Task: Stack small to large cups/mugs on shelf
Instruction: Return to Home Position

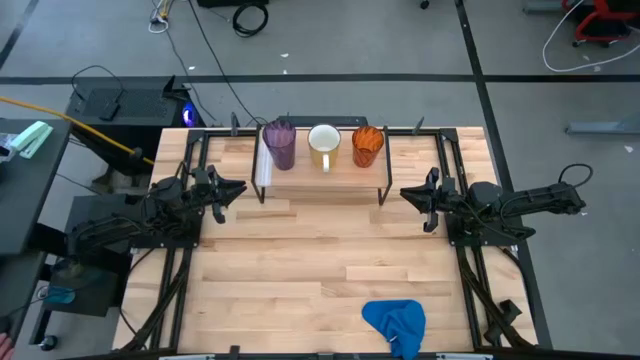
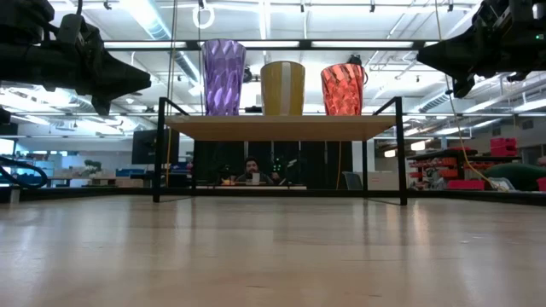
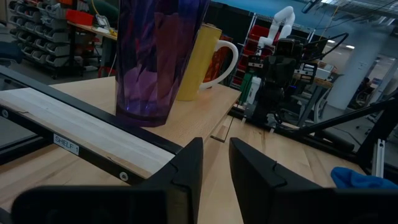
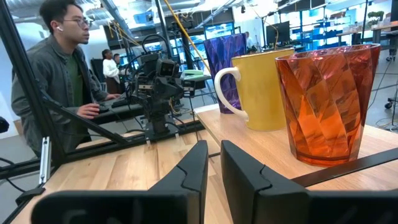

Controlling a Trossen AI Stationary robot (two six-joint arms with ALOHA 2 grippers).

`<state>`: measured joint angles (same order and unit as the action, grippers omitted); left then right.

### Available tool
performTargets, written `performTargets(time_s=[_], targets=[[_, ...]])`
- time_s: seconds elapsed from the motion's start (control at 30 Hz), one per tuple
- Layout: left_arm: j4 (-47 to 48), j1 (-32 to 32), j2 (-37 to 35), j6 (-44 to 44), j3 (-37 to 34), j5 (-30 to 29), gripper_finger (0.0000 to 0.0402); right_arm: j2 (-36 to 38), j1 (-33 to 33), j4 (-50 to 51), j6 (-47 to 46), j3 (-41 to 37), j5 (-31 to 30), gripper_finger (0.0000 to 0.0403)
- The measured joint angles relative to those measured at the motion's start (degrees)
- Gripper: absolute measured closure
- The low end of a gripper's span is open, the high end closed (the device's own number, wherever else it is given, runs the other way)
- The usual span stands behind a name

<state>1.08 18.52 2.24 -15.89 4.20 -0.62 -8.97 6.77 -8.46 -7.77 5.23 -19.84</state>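
On the shelf (image 1: 320, 182) (image 2: 281, 128) at the table's far middle, three vessels stand upright in a row on their bases. They are the purple tumbler (image 1: 279, 145) (image 2: 223, 77) on the left, the white handled mug (image 1: 324, 146) (image 2: 282, 87) in the middle and the orange cup (image 1: 367, 146) (image 2: 343, 89) on the right. My left gripper (image 1: 240, 188) (image 3: 216, 149) hovers off the shelf's left end, fingers nearly together and empty. My right gripper (image 1: 405, 192) (image 4: 214, 149) hovers off the shelf's right end, also nearly together and empty.
A blue cloth (image 1: 395, 322) lies crumpled at the table's near edge, right of centre. Black frame rails (image 1: 190, 160) run along both table sides. A person (image 4: 62, 74) sits beyond the table's left side. Bare tabletop (image 1: 320, 250) lies between the arms.
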Motion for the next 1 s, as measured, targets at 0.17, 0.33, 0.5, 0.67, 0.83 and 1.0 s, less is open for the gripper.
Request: performTargets(time_s=[0.17,0.33,0.5,0.67,0.83,1.0], targets=[[0.00,-0.02,0.00,0.01,-0.01,-0.01,0.0312,0.00,0.02,-0.01,0.00,0.00,0.00,0.0350],[0.00,0.00,0.00,0.01,0.00,-0.01,0.0308,0.00,0.00,0.00,0.00,0.00,0.00,0.0350],[0.00,-0.01,0.00,0.01,0.01,0.00,0.0308,0.00,0.01,-0.01,0.00,0.00,0.00,0.0350],[0.00,-0.02,0.00,0.01,-0.01,0.00,0.0308,0.00,0.00,0.00,0.00,0.00,0.00,0.0350],[0.00,-0.02,0.00,0.00,0.00,0.00,0.0314,0.00,0.01,-0.01,0.00,0.00,0.00,0.0350],[0.00,-0.01,0.00,0.00,0.01,0.00,0.0316,0.00,0.02,-0.01,0.00,0.00,0.00,0.0350]])
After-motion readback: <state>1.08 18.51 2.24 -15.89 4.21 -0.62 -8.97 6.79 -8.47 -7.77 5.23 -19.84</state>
